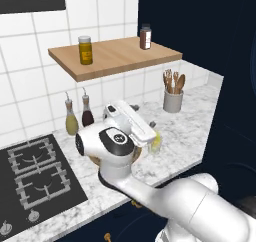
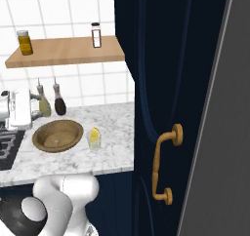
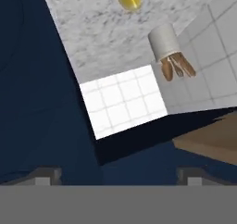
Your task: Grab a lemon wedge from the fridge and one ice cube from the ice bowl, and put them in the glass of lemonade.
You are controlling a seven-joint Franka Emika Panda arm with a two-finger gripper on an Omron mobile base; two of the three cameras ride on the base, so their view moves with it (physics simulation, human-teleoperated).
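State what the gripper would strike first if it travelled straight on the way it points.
Most likely the white tiled wall, centred in the hand view ahead of the open gripper. The navy cabinet lies close beside that line, so depth leaves some doubt.

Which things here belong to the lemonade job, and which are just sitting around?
Job: glass of lemonade, lemon wedge seemingly in it, ice bowl beside it, gripper.
Bystanders: yellow-green bottle, dark bottle, utensil crock, yellow jar and spice shaker on the shelf, stove.
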